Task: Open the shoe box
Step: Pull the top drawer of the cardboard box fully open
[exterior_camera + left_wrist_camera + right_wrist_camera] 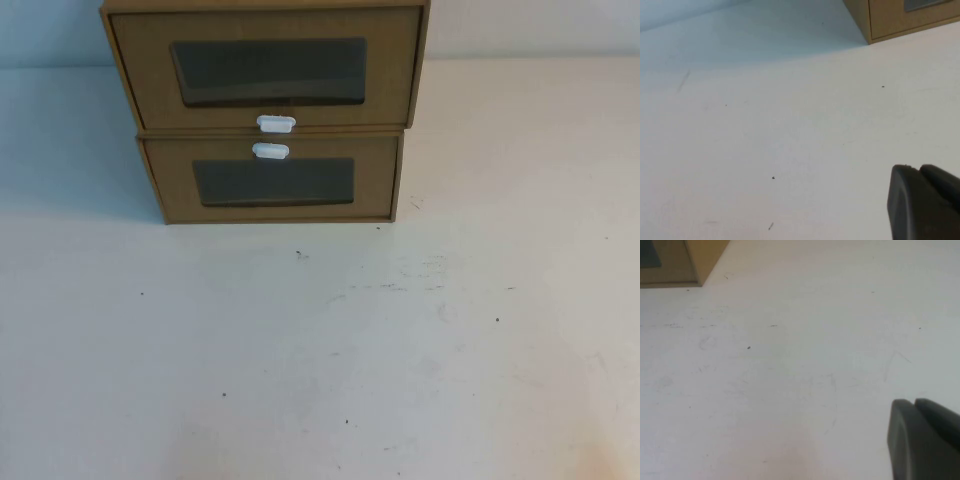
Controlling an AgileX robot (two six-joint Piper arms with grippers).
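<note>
At the far side of the worktop point(320, 350), two stacked brown shoe boxes point(310, 118) stand shut, white pull tabs point(276, 124) facing the robot. Well apart from them, left gripper point(917, 170) and right gripper point(914, 402) hover above the worktop, jaws apparently closed, holding nothing.

High camera: you look down from robot's own side, facing shoe boxes point(270, 120) stacked at far side of table point(320, 380). Left wrist camera: you sit low, close over table, left gripper point(918, 172) in foreground, shoe boxes' left lower corner ahead. Right wrist camera: same, right gripper point(914, 407) in foreground, right lower corner ahead. All three views share shoe boxes and table.
</note>
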